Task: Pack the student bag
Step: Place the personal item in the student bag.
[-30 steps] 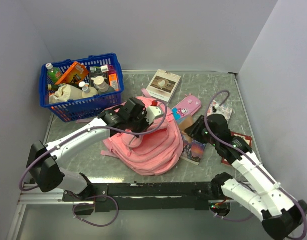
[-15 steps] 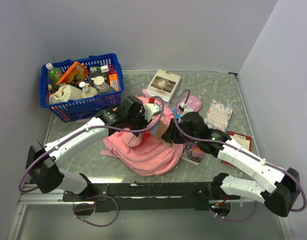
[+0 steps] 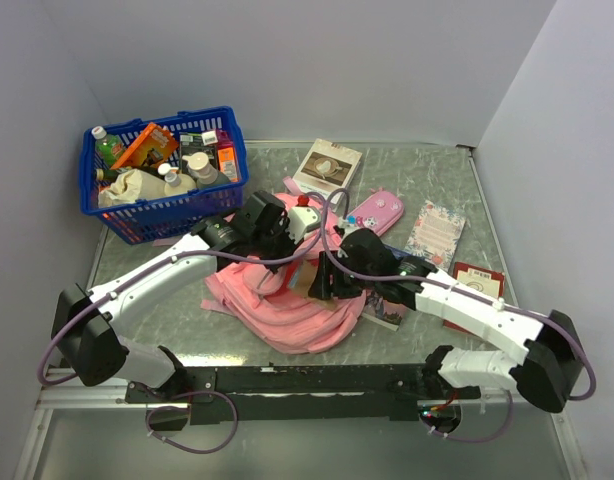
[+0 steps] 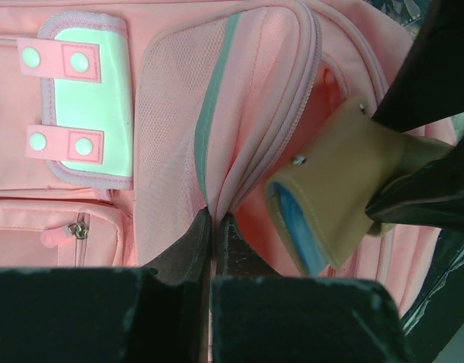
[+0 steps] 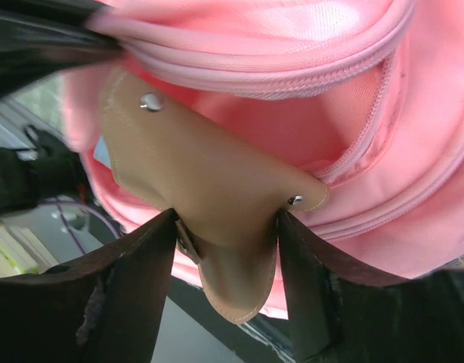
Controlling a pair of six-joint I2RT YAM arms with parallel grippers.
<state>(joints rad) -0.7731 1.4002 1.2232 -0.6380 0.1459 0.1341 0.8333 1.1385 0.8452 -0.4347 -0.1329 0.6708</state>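
Blue basket (image 3: 167, 212), pink pencil case (image 3: 377, 210), floral notebook (image 3: 437, 230)

Left gripper (image 4: 213, 221) has its jaws pinched shut; right gripper (image 5: 224, 219), close beside it, seemingly grips with jaws wider.

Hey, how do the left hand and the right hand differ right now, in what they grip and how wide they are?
The left hand is pinched nearly closed on a thin fold of the student bag; the right hand stands much wider, around a tan pouch. The left hand grips the fabric beside the zip, while the right hand holds its pouch at the bag's opening. Both hold something at the bag.
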